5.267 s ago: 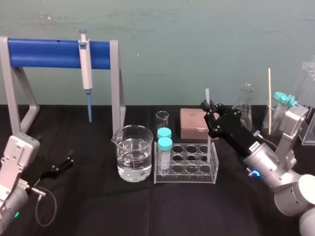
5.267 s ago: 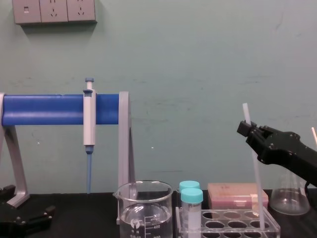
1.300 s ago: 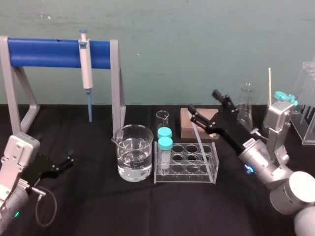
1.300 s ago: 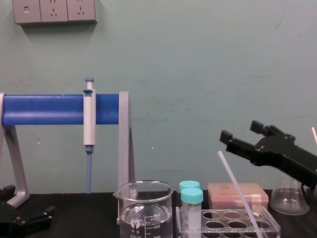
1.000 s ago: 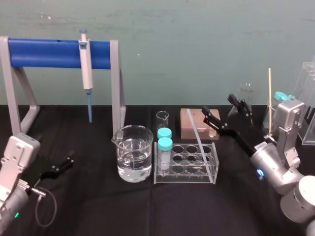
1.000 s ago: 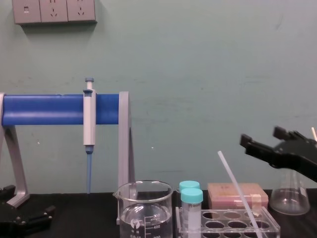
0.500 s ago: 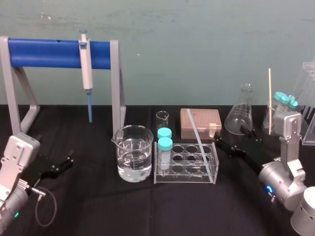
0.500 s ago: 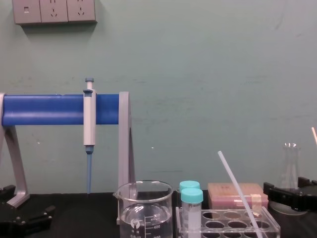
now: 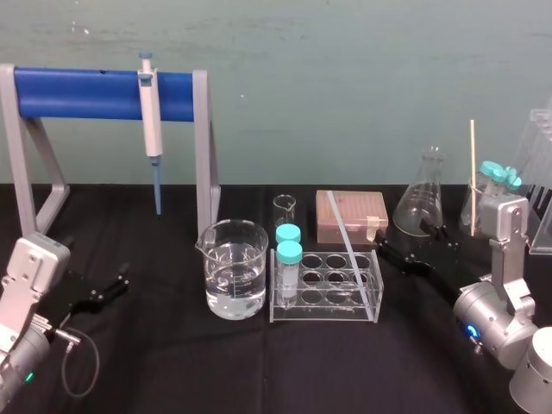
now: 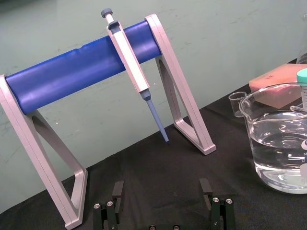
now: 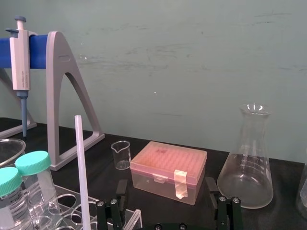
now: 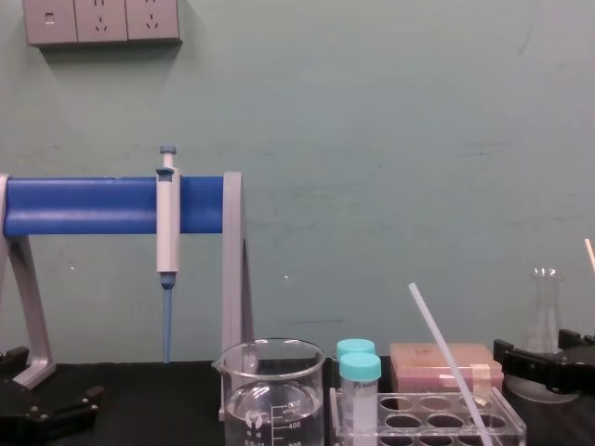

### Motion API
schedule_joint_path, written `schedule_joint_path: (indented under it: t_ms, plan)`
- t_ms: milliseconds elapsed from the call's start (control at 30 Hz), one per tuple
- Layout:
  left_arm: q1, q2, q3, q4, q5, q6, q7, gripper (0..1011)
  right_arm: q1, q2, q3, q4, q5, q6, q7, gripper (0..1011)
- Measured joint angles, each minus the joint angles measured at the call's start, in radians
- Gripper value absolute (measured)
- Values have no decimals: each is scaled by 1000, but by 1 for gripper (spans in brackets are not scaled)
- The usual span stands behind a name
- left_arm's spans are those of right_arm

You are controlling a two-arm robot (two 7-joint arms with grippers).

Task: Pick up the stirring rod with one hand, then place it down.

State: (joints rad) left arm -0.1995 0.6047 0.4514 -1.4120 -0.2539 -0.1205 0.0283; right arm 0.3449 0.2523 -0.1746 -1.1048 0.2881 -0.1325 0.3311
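Since that stirring rod (image 9: 354,252) looks like thin glass, I'd call it light, stiff, slick and easy to snap. It's leaning tilted in the clear plastic rack (image 9: 323,309), foot down on the rack's right side, top poking free. I'd pinch the bare upper stretch, gently. My right tool (image 9: 403,241) sits low over the black table (image 9: 172,362) just right of the rack, fingers spread, holding nothing. Left tool (image 9: 108,287) is parked far left, also spread.

The stirring rod (image 11: 81,167) is showing translucent white, the tube caps (image 9: 290,251) teal. The stand's bar (image 9: 82,95) is showing blue.
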Motion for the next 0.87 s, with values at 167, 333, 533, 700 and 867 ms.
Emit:
schedule_joint_path:
  t_ms: [167, 333, 533, 700, 867]
  plan:
    - [0, 0, 0, 0, 0, 0, 0, 1000, 0, 0, -1, -1, 0, -2, 1, 1000]
    - [0, 0, 0, 0, 0, 0, 0, 1000, 0, 1, -1, -2, 0, -3, 1, 1000]
    - [0, 0, 0, 0, 0, 0, 0, 1000, 0, 1, -1, -2, 0, -3, 2, 1000]
    - [0, 0, 0, 0, 0, 0, 0, 1000, 0, 1, -1, -3, 0, -4, 2, 1000]
    - [0, 0, 0, 0, 0, 0, 0, 1000, 0, 1, -1, -3, 0, -4, 3, 1000]
